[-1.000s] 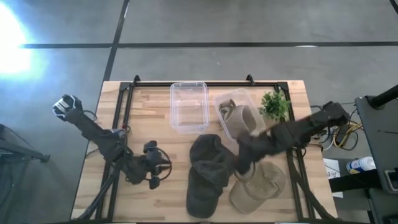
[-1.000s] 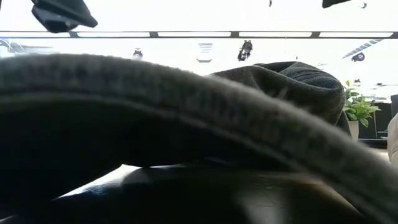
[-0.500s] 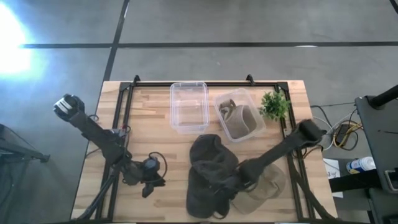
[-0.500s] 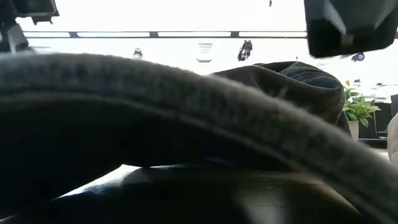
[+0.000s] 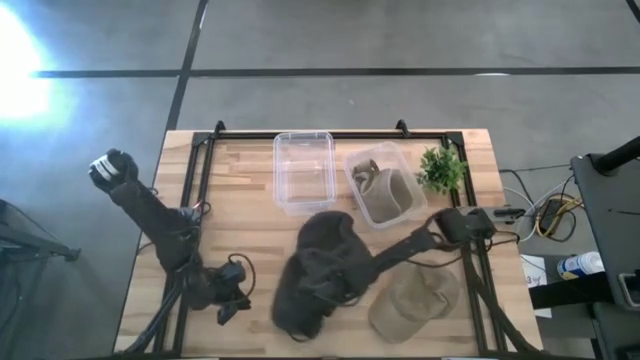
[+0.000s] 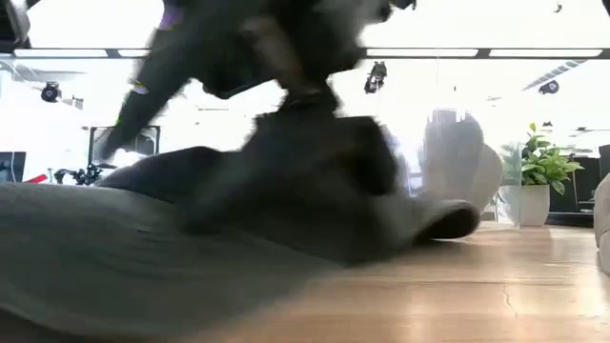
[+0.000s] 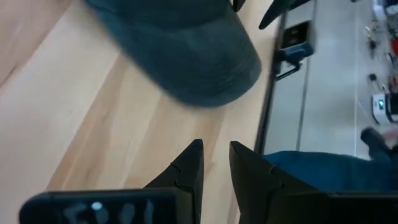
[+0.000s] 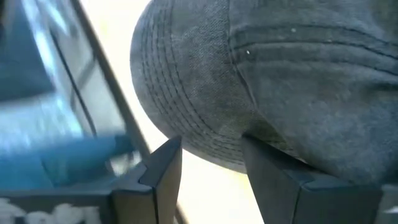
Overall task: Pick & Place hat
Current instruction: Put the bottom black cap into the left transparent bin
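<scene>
Right tool [image 5: 333,285] is down on the dark grey cap [image 5: 312,268], fingers [image 8: 163,167] set apart with the cap's stitched brim filling the space between them in the right wrist view; whether they actually pinch the fabric, I cannot tell. The right arm reaches in low from the tabletop's right edge, stretched diagonally toward the middle. The dark cap sits at the front centre of the wooden tabletop [image 5: 245,215], its brim pointing to the front left; in the low view [image 6: 315,191] its crown bulges up under the arm and the brim spreads flat and wide across the wood.

Just to its right lies a tan cap [image 5: 413,300], close to the front right corner. Behind them, a clear plastic bin [image 5: 303,172] stands empty, and beside it a second clear bin [image 5: 383,185] holds a tan hat. A small potted plant [image 5: 441,168] sits at the back right.

Left tool [image 5: 228,302] waits near the front left, fingers [image 7: 186,171] narrowly parted, holding nothing, the dark cap's brim ahead of it.
</scene>
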Tool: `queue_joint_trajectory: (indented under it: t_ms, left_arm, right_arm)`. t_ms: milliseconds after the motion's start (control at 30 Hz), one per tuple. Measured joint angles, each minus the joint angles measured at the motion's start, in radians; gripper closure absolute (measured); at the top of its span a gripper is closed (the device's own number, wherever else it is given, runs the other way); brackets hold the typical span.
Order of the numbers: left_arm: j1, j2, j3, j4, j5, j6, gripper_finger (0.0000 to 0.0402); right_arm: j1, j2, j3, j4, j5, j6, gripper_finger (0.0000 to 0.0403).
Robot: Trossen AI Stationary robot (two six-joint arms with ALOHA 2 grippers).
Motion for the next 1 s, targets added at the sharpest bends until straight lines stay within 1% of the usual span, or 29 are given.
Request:
queue_joint_trajectory:
  t_ms: [133, 200, 267, 400, 533, 600, 633, 733, 800, 867, 1000]
  left_arm:
    - [-0.049, 0.001, 0.000, -0.082, -0.035, -0.178, 0.0330]
    - [-0.073, 0.012, 0.000, -0.113, -0.058, -0.278, 0.0330]
    - [-0.098, 0.030, -0.001, -0.127, -0.117, -0.364, 0.0330]
    - [-0.142, 0.070, -0.024, -0.135, -0.310, -0.575, 0.0321]
    - [-0.182, 0.095, -0.057, -0.142, -0.451, -0.832, 0.0280]
    - [-0.199, 0.108, -0.062, -0.139, -0.517, -0.913, 0.0256]
    - [-0.200, 0.110, -0.064, -0.139, -0.533, -0.922, 0.0246]
    - [-0.194, 0.110, -0.062, -0.137, -0.535, -0.927, 0.0224]
    - [-0.196, 0.109, -0.057, -0.139, -0.502, -0.926, 0.0217]
    - [-0.212, 0.111, -0.050, -0.140, -0.450, -0.918, 0.0216]
    - [-0.223, 0.123, -0.046, -0.207, -0.423, -0.932, 0.0216]
  right_arm:
    - [-0.053, 0.053, 0.101, 0.014, 0.143, 0.058, 0.0236]
    - [-0.077, 0.076, 0.149, 0.008, 0.190, 0.065, 0.0236]
    - [-0.098, 0.094, 0.197, 0.010, 0.190, 0.060, 0.0236]
    - [-0.118, 0.118, 0.255, 0.010, 0.179, 0.036, 0.0234]
    - [-0.127, 0.125, 0.265, -0.013, 0.178, 0.050, 0.0234]
    - [-0.128, 0.123, 0.257, -0.012, 0.178, 0.057, 0.0234]
    - [-0.128, 0.123, 0.255, -0.014, 0.178, 0.058, 0.0234]
    - [-0.127, 0.123, 0.250, -0.013, 0.175, 0.065, 0.0234]
    - [-0.127, 0.123, 0.250, -0.013, 0.171, 0.073, 0.0234]
    - [-0.127, 0.123, 0.250, -0.012, 0.172, 0.080, 0.0234]
    - [-0.127, 0.123, 0.249, -0.006, 0.172, 0.078, 0.0234]
